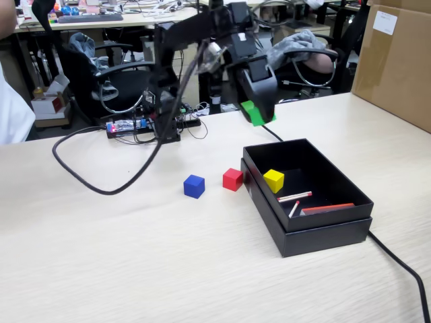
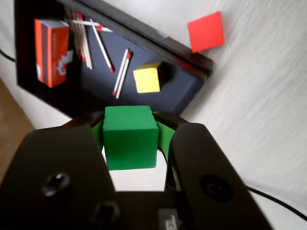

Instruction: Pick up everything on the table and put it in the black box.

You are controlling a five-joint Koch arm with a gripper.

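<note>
My gripper is shut on the green cube and holds it in the air above the table, just behind the far rim of the black box. In the wrist view the green cube sits clamped between green-padded jaws of the gripper, with the black box below. The yellow cube lies inside the box, and it also shows in the wrist view. The red cube and the blue cube stand on the beige table left of the box. The red cube shows in the wrist view too.
Red-and-white sticks and a red matchbox lie in the box. A black cable loops over the table at left; another runs off at front right. A brown carton stands at right. The arm's base and electronics sit behind.
</note>
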